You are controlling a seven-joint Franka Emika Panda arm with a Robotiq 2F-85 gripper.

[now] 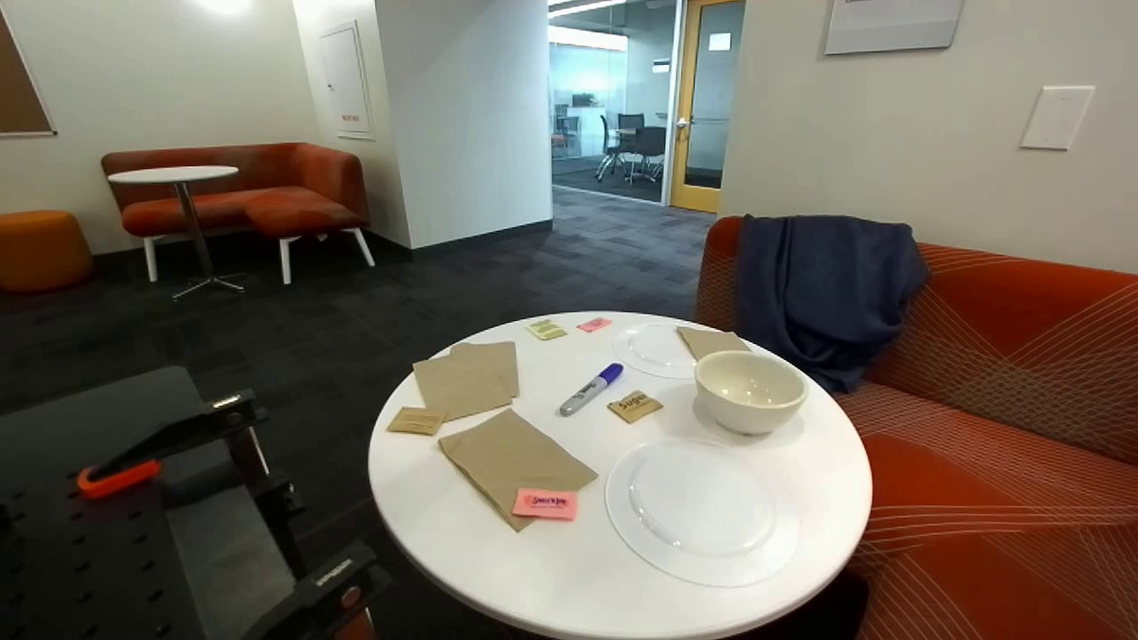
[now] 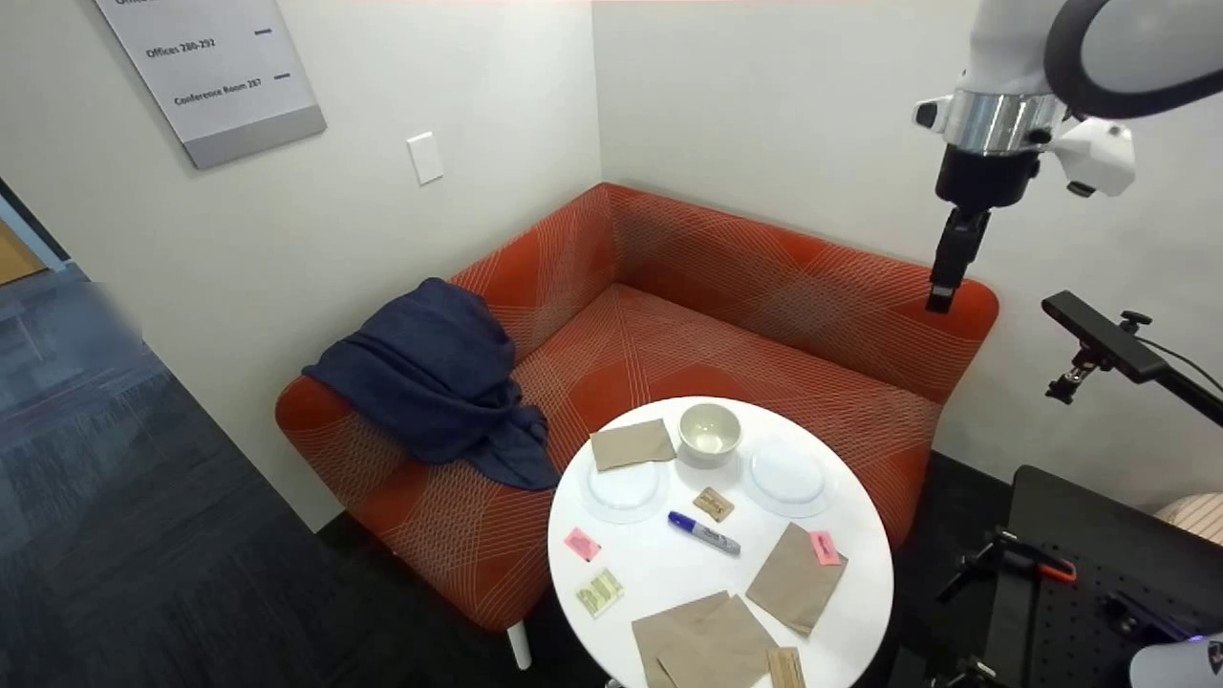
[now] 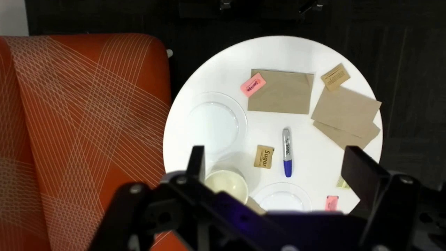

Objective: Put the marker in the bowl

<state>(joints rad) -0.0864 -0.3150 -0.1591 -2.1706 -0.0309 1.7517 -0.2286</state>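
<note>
Right of centre in the wrist view, marker (image 3: pixel 287 153) lies on table (image 3: pixel 278 52), bowl (image 3: pixel 229 183) at lower middle, tool (image 3: pixel 274 157) gaping wide with nothing held; pick-up, carry and release apparently all remain.

Spotted "Offices 280-292" on the wall sign (image 2: pixel 220 67) in an exterior view, with "Conference Room 287" right below! Then caught "Sugar" on a brown packet (image 3: pixel 264 157) in the wrist view, and "Sweet'N Low" on a pink packet (image 1: pixel 545 504)! Found lettering on the marker (image 3: pixel 287 151) too, but too blurred to call.
</note>
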